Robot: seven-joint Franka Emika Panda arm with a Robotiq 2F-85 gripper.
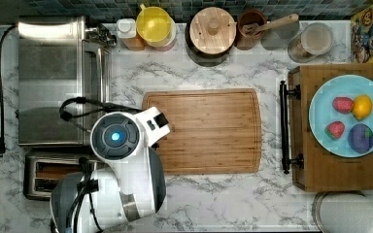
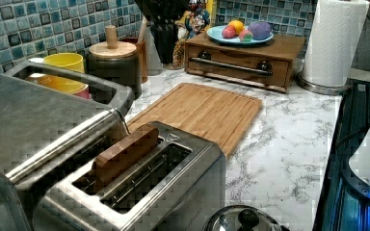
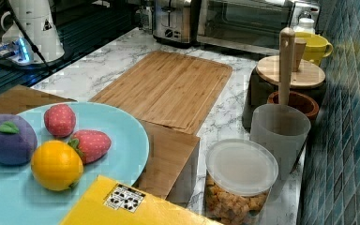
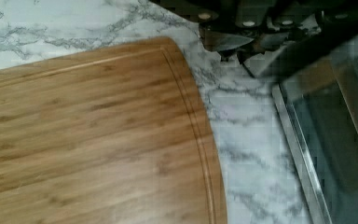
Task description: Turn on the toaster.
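Note:
The toaster (image 1: pixel 41 174) is a small steel two-slot one at the top view's lower left, partly covered by my arm (image 1: pixel 121 145). In the left view the toaster (image 2: pixel 173 178) is close up, with a brown wooden slice (image 2: pixel 125 153) standing in one slot. It also stands far back in the right view (image 3: pixel 171 21), its front with dark knobs showing. My gripper (image 4: pixel 233 56) hangs shut and holds nothing, above the marble strip between the cutting board (image 4: pixel 93 135) and the toaster oven's glass door (image 4: pixel 335 140), apart from the toaster.
The large toaster oven (image 1: pixel 53 82) stands beside the toaster. A kettle lid (image 2: pixel 243 220) is just in front of the toaster. Jars and a yellow cup (image 1: pixel 154 25) line the back wall. A wooden box holds a plate (image 1: pixel 320 116) of toy fruit, next to a paper towel roll (image 2: pixel 335 41).

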